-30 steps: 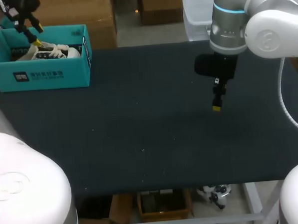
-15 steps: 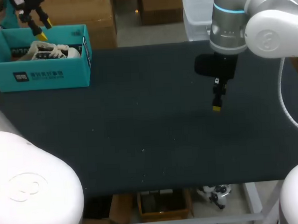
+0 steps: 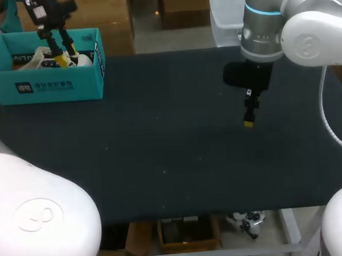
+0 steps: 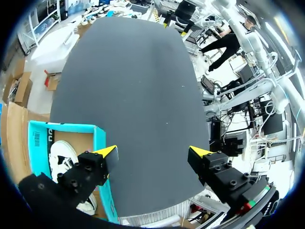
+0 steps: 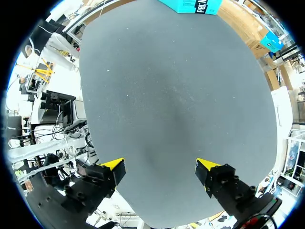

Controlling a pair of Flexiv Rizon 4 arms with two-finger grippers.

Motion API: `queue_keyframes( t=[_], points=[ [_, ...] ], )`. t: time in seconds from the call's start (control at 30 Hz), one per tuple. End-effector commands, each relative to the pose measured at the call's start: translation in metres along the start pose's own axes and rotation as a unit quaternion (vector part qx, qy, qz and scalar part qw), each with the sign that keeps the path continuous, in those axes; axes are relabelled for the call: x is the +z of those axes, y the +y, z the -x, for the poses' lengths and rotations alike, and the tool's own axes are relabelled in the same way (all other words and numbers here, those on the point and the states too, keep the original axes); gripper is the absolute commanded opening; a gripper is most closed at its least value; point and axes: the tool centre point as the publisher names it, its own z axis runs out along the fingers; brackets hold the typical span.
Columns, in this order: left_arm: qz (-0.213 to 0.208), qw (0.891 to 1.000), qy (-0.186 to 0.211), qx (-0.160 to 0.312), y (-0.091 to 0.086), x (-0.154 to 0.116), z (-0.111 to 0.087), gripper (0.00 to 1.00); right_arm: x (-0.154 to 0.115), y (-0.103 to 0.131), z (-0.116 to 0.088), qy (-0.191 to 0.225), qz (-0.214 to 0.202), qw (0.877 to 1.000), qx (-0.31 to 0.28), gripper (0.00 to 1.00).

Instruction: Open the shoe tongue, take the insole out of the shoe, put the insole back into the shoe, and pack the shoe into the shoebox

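Now: shoe inside shoebox; left pincer spread above its edge; right pincer spread over table.

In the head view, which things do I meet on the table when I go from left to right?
teal shoebox → right pincer

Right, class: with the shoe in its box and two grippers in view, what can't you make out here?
The insole: head view, the shoe is too small to show it, and the left gripper covers part.
Part of the shoe: left wrist view, behind that gripper's own finger.
The shoebox: right wrist view, cut off by the picture's top edge, its inside unseen.
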Motion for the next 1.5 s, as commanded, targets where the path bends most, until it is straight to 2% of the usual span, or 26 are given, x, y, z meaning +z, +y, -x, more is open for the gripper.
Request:
queue_keyframes(
  t=[0.03, 0.2, 0.33, 0.63, 1.1, 1.5],
  points=[
    [0.007, 0.958, -0.288, -0.003, -0.009, 0.021, -0.052, 1.0, -0.001, 0.0, 0.0, 0.001, -0.001, 1.0, 0.0, 1.0],
    [0.004, 0.952, -0.307, -0.012, -0.014, 0.04, -0.067, 1.0, -0.001, 0.0, 0.0, 0.001, -0.001, 1.0, 0.0, 1.0],
    [0.002, 0.944, -0.33, -0.022, -0.017, 0.048, -0.071, 1.0, -0.001, 0.0, 0.0, 0.001, -0.001, 1.0, 0.0, 1.0],
    [0.007, 0.939, -0.343, -0.019, -0.02, 0.058, -0.076, 1.0, -0.001, 0.0, 0.0, 0.001, -0.001, 1.0, 0.0, 1.0],
    [0.01, 0.942, -0.336, -0.017, -0.025, 0.064, -0.071, 1.0, -0.001, 0.0, 0.0, 0.001, -0.001, 1.0, 0.0, 1.0],
    [0.009, 0.949, -0.315, -0.023, -0.025, 0.067, -0.067, 1.0, -0.001, 0.0, 0.0, 0.001, -0.001, 1.0, 0.0, 1.0]
  ],
)
